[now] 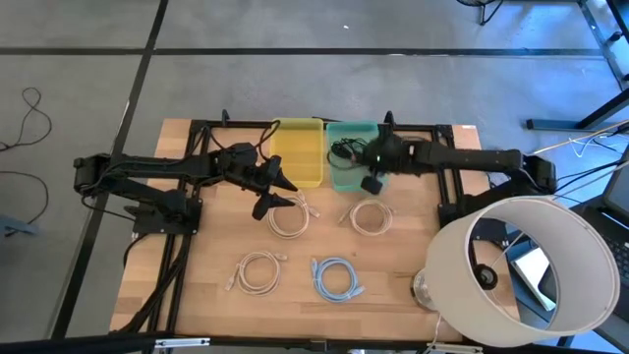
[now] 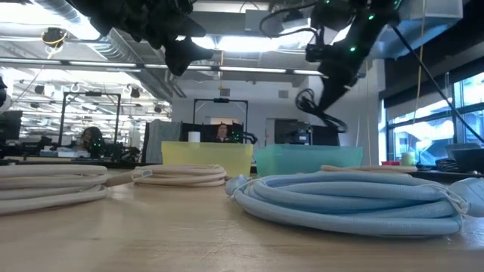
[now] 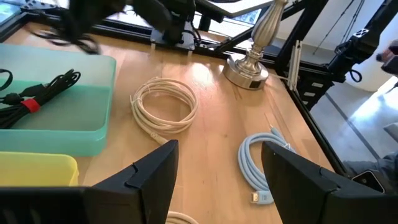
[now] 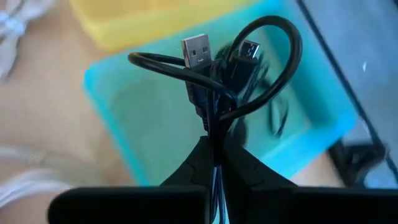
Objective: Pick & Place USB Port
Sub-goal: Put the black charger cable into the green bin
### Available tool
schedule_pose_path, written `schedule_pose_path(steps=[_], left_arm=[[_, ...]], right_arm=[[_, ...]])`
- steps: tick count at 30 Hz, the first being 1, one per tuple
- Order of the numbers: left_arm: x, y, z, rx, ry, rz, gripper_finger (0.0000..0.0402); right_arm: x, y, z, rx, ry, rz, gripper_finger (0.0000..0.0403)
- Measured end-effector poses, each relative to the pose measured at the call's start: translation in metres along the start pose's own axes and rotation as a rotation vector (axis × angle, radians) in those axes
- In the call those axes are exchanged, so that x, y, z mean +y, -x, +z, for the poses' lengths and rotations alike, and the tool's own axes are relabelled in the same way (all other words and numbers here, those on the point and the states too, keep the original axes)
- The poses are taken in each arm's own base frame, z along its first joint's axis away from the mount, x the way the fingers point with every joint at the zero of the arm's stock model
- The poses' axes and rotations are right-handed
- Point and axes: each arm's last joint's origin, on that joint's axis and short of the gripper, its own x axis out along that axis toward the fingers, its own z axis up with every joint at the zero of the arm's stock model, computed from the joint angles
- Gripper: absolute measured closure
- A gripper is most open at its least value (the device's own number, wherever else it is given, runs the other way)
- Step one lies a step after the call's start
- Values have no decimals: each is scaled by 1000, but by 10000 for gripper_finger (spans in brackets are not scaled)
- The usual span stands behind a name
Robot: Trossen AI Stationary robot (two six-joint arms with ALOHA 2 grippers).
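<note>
Right gripper [image 4: 214, 146] pinching black USB cable [image 4: 217, 74] | over teal bin [image 4: 155, 118]

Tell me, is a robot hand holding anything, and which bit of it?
Yes. The right hand pinches a black USB cable by its bundled middle, above the teal bin, plugs sticking up. The left hand is open and holds nothing.
</note>
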Motion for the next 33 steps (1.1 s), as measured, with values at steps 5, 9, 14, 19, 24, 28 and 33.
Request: schedule_pose_path(steps=[5, 9, 14, 19, 24, 28, 33], left_arm=[[0, 0, 2, -16, 8, -2, 178], [0, 0, 2, -22, 9, -3, 178], [0, 0, 2, -23, 10, -3, 178], [0, 0, 2, -22, 11, -2, 178], [0, 0, 2, -23, 33, -2, 178], [0, 0, 2, -22, 33, -2, 178], [0, 0, 2, -23, 37, -3, 178]], right_arm=[[-28, -20, 12, -94, -10, 78, 392], [-37, -50, 9, -33, 5, 95, 392], [-32, -89, -2, 92, 35, 127, 392], [-24, -120, -13, 185, 69, 149, 392], [-21, -134, -18, 214, 71, 168, 392], [-21, -134, -14, 174, 67, 154, 383], [-25, -127, -7, 155, 72, 125, 306]])
